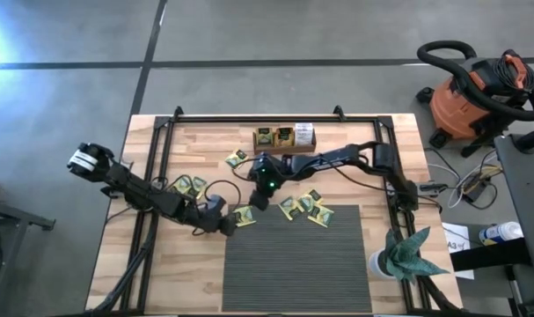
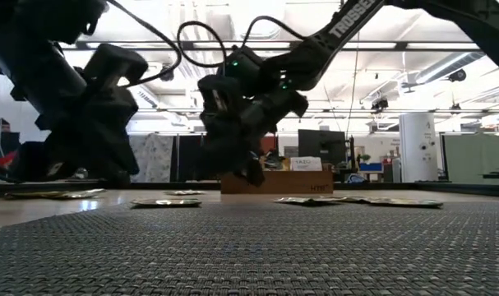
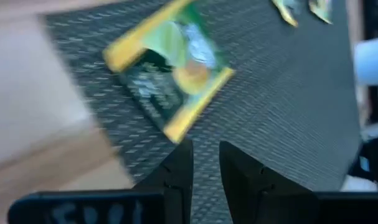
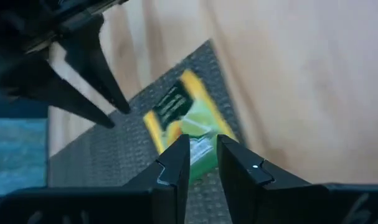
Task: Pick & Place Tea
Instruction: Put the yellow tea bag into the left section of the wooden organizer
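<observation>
Yellow-green sachet at the mat's corner, both grippers closing in on it

Yellow-green tea sachet [image 1: 245, 216] lies flat on the upper left corner of the dark mat [image 1: 293, 264], near the middle of the high view; other tea sachets [image 1: 306, 210] lie to its right on the mat's top edge and more to its left on the wooden table [image 1: 135, 264], and the wooden tray [image 1: 284, 137] stands toward the top centre. The left gripper [image 1: 227, 226] is just beside the sachet from the left, the right gripper [image 1: 258, 201] just above it. Both have their fingers only a narrow gap apart and nothing between them. I judge the step in hand is the approach to pick this sachet. The next move calls for one gripper to go down with a finger on each side of the thin edge and close, while the other gripper keeps clear.
</observation>
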Available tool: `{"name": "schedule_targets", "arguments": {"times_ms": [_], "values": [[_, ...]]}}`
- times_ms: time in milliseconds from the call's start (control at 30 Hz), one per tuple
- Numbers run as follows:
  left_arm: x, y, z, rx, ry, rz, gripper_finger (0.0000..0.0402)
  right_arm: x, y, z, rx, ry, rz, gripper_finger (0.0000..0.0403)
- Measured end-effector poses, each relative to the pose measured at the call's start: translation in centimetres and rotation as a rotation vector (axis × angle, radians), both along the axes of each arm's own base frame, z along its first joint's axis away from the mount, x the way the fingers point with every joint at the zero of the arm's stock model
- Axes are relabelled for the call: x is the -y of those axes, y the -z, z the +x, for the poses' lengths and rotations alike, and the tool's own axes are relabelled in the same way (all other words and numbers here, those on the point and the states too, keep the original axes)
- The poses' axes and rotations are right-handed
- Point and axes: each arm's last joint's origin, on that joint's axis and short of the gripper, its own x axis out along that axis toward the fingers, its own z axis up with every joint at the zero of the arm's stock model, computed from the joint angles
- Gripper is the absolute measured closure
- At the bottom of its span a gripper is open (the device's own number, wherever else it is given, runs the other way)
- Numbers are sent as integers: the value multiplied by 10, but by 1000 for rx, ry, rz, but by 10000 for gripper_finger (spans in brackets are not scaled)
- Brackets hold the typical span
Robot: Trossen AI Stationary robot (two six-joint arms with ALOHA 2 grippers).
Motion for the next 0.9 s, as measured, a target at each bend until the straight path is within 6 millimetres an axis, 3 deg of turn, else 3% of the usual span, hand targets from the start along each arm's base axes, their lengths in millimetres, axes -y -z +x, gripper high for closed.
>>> {"name": "schedule_targets", "arguments": {"times_ms": [267,467,633,900], "values": [[14,11,0,-23,83,-33,328,-19,14,15,-76,-105,49,323],[20,26,9,-12,88,-40,328,-27,18,18,-86,-127,-73,323],[23,37,15,-23,75,-46,328,-25,18,17,-104,-84,-149,323],[24,31,14,-13,77,-55,328,-13,11,14,-153,70,-272,323]]}}
